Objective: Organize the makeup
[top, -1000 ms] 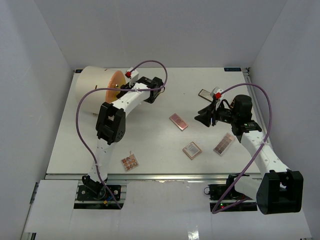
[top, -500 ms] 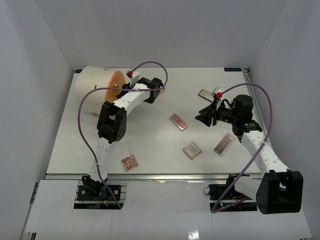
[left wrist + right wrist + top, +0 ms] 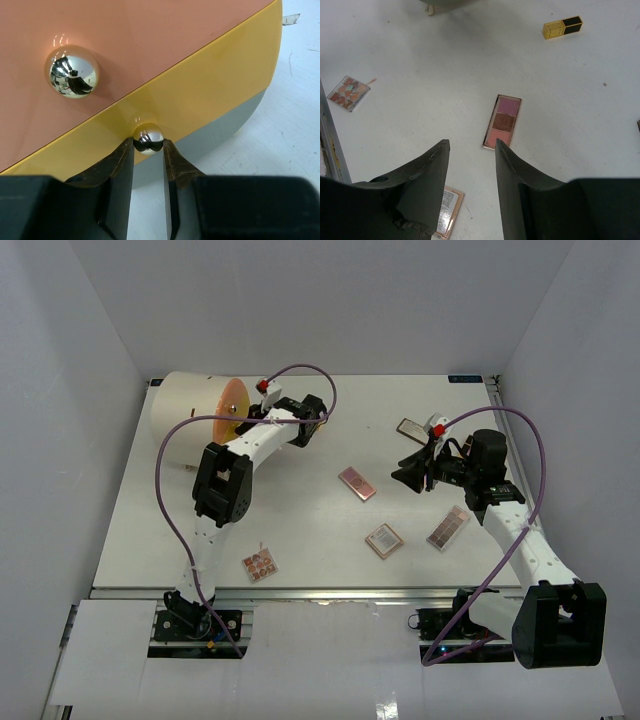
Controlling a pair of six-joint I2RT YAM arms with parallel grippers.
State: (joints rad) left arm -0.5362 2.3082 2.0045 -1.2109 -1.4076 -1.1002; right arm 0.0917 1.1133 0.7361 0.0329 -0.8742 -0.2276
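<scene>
Left gripper (image 3: 148, 146) pinches the small knob (image 3: 148, 137) on the yellow band of the cylinder (image 3: 185, 405). Right gripper (image 3: 470, 147) gapes empty, nearer the makeup (image 3: 384, 540). The pink palette (image 3: 502, 121) lies just ahead of it on the table (image 3: 300, 530), long axis along its reach, short side across the jaws. Right's pick, I'd say.

The white table (image 3: 300, 520) carries a cream cylinder (image 3: 185, 405) on its side at upper left, with a small gold knob (image 3: 148, 138) on its yellow band. Flat on the table, all apart, lie:

- a pink palette (image 3: 357, 483) at centre
- a square palette (image 3: 384, 540) and a long palette (image 3: 448, 527) lower right
- a colourful palette (image 3: 259, 564) lower left
- a brown palette (image 3: 408, 428) upper right

A gold-black lipstick (image 3: 562, 27) lies at upper right of the right wrist view.
</scene>
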